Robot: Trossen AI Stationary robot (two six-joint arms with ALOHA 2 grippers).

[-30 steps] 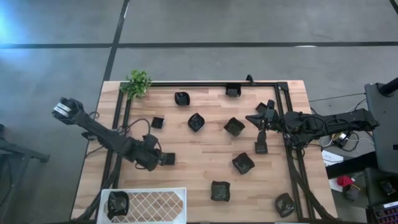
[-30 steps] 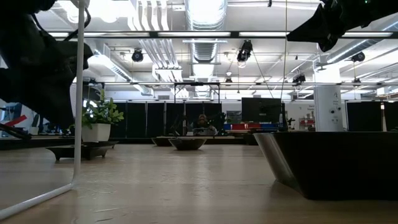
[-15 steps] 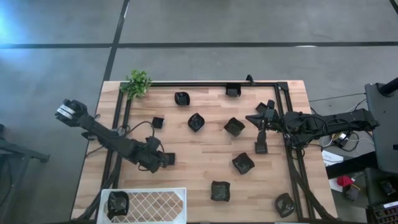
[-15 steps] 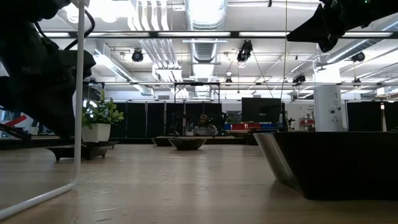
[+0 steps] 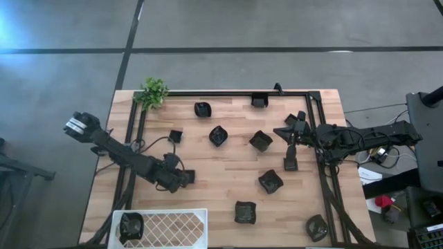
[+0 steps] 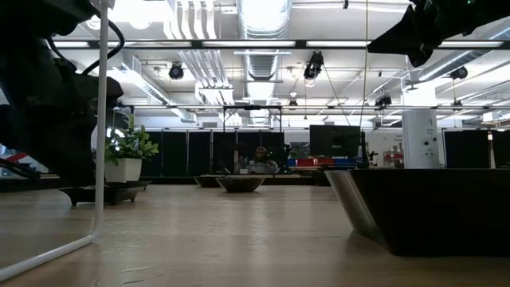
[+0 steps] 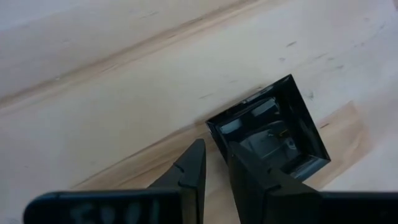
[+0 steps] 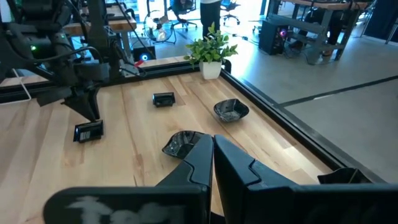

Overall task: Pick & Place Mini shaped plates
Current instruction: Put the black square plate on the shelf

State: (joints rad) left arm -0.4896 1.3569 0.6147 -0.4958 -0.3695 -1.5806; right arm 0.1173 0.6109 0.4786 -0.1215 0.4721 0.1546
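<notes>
L gripper [image 5: 185,177] low over table's left-centre, fingers part open astride rim of a small square black plate [image 7: 270,134]: one finger inside the dish, other outside its wall; plate sits on the wood. R gripper [image 5: 291,141] hangs mid-right above the table, fingers together, nothing in them. Other mini plates [image 5: 218,135] scattered across table [image 5: 228,187]. One plate [image 5: 131,225] in white basket [image 5: 187,225] at front-left corner. Small plant [image 5: 153,92] at far-left corner.

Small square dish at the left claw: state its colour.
Glossy black, with pale reflections inside its shallow rim. The small square dish shows best in the left wrist view.
</notes>
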